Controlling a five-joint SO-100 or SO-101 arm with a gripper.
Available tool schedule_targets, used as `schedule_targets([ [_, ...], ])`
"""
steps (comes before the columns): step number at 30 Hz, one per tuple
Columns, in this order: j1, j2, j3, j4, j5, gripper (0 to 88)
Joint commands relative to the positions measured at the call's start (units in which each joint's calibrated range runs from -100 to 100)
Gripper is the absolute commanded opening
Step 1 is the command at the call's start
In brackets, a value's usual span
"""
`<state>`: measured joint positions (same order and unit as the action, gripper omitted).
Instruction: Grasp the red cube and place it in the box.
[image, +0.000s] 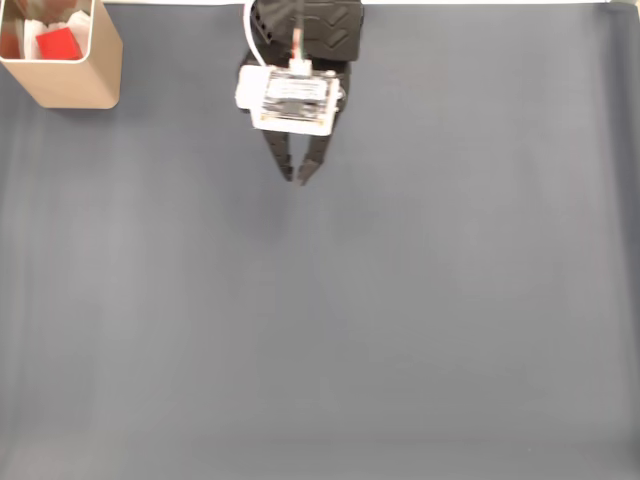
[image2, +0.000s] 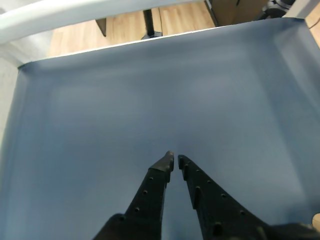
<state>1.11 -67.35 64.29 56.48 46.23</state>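
In the fixed view the cube (image: 58, 44) lies inside the box (image: 70, 82) at the upper left corner of the frame, on white stuffing. The gripper (image: 296, 178) sits at upper centre, well apart from the box and to its right, over the bare grey mat (image: 400, 320). In the wrist view its jaws are nearly together, gripper (image2: 175, 160) holding nothing.

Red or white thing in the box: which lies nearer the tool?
The red cube; the white stuffing sits to its left and upper right in the box.
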Motion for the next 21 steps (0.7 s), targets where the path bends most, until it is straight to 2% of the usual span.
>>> schedule_targets([
  [1,-2.18,-5.01,3.60,-1.81,0.49,0.0],
  [12,-5.23,-18.96,19.47,-1.57,0.63,0.0],
  [21,-5.30,-26.93,29.78,-1.24,-1.07,0.0],
])
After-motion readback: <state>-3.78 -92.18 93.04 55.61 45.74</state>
